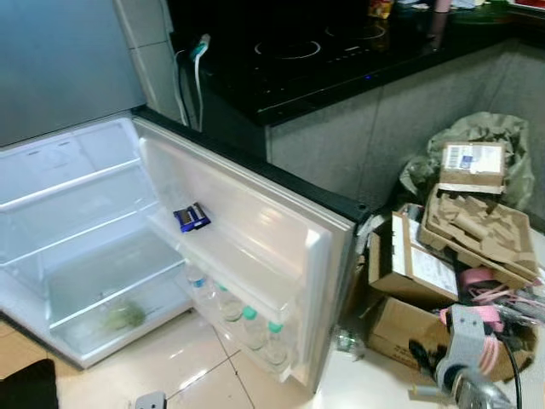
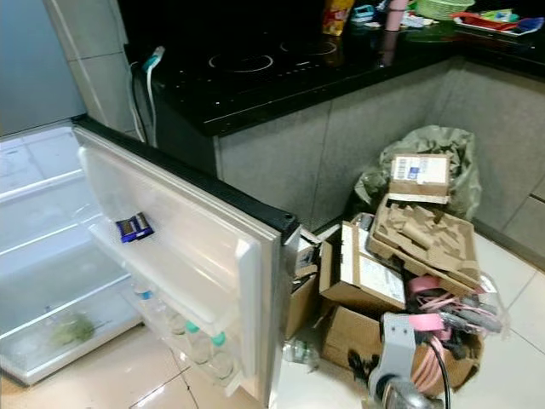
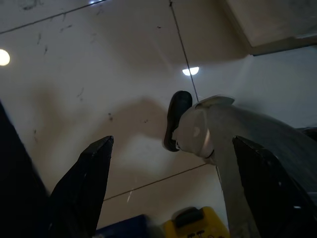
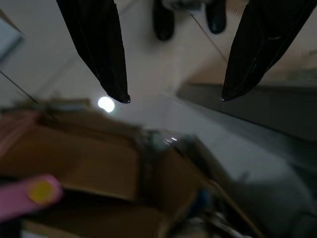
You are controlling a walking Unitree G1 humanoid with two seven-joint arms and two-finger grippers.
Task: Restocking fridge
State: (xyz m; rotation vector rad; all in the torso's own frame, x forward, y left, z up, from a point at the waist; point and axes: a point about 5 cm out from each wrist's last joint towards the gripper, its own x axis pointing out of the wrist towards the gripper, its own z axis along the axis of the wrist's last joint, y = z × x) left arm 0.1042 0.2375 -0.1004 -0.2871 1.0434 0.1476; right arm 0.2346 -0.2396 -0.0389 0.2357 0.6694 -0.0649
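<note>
Right arm [image 1: 464, 362], silver, low at the near right, in front of the boxes [image 1: 409, 273]. Right gripper [image 4: 173, 96] with fingers [image 4: 101, 49] spread wide and nothing between them, hanging over a blurred brown box and pale floor [image 4: 74, 69]. Left gripper [image 3: 173, 163] likewise spread and empty, over tiled floor; a yellow object [image 3: 195, 225] lies just below it, too cropped to identify. Fridge [image 1: 77, 256] open on the left, set on the floor: its door [image 1: 255, 239] swings toward the camera, with four clear bottles [image 1: 247, 328] standing in a row in the lower door rack and a small blue pack [image 1: 192, 217] on the door shelf above. Something green [image 1: 123, 317] rests on the fridge's bottom shelf; upper shelves hold nothing discernible. A plastic bottle [image 1: 349, 342] lies on the floor between door and boxes. Behind the boxes, a full green bag [image 1: 477, 136]. Farthest back, a black counter [image 1: 341, 60] with an inset hob [image 1: 289, 47]; white cables [image 1: 192, 81] hang at its left end.
</note>
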